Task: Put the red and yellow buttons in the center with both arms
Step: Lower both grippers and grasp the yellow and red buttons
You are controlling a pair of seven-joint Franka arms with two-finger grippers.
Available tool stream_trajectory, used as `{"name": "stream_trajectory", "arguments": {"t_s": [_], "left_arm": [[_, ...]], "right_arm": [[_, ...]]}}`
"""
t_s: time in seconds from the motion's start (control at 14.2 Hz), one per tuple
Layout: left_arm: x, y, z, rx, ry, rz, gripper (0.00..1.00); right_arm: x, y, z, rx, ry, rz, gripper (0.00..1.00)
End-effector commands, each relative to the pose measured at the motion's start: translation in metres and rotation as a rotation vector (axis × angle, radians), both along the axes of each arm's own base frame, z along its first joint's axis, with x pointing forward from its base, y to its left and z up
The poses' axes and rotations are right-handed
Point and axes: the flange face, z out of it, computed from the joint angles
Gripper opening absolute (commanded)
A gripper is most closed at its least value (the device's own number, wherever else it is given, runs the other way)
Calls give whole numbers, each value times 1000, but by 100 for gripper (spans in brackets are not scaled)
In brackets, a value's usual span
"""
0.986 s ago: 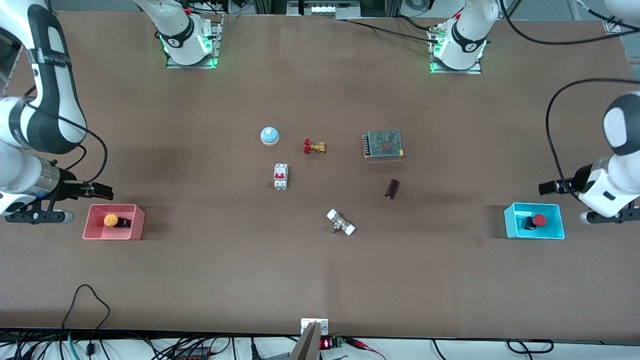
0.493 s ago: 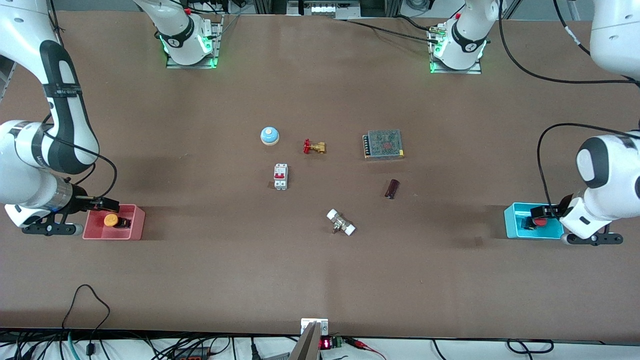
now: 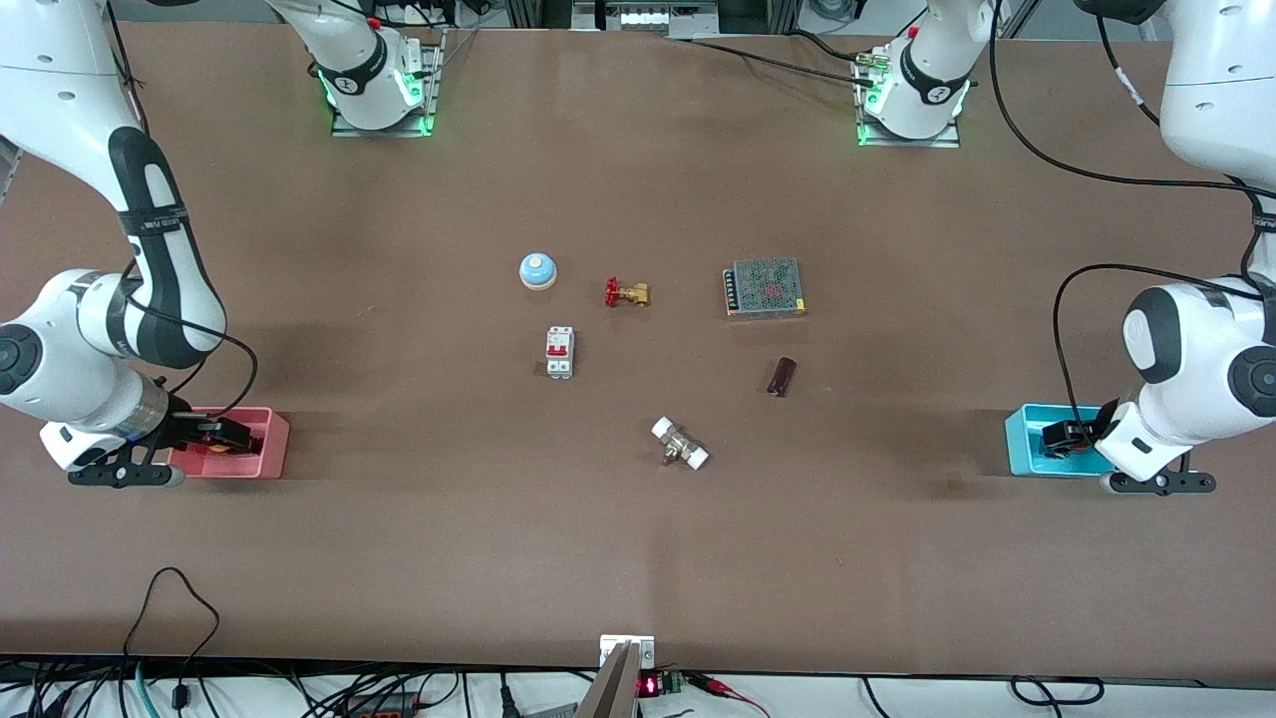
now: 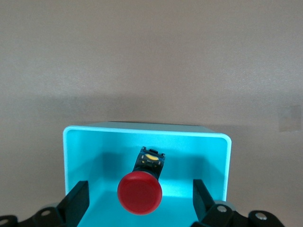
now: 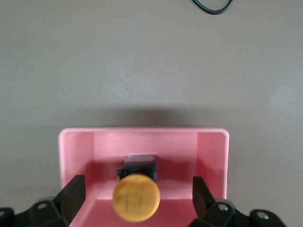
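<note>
The yellow button point(image 5: 136, 197) lies on its side in the pink bin point(image 5: 142, 132). My right gripper point(image 5: 137, 198) is open above it, with one finger on each side of the cap and not touching it. The red button point(image 4: 139, 192) lies in the cyan bin point(image 4: 147, 130). My left gripper point(image 4: 139, 201) is open and is above it the same way. In the front view the right gripper point(image 3: 214, 436) is over the pink bin point(image 3: 269, 444) and the left gripper point(image 3: 1065, 436) is over the cyan bin point(image 3: 1022, 444). Both buttons are mostly hidden there.
Around the table's middle stand a blue bell point(image 3: 537, 270), a brass valve point(image 3: 626, 293), a white breaker point(image 3: 559, 352), a mesh power supply point(image 3: 765, 288), a dark cylinder point(image 3: 782, 377) and a white-capped fitting point(image 3: 680, 444). The bins sit at opposite ends of the table.
Both arms have swung over their bins and come down. The grippers went from beside the bins to above the buttons inside them.
</note>
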Motion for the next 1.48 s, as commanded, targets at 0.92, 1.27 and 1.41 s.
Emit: {"name": "stream_trajectory", "arguments": {"t_s": [0.92,1.27,1.41], "left_arm": [[-8,10,-36,-14,-47,-14,78],[-9,6,-43,-20,-37,-17,52],[-8,6,-42,-20,-39,-17,38]], "right_arm": [[-2,2,-23,12,28,20,100],[-6,2,-27,18,55,18,75],[-7,3,-27,18,61,19,66]]}}
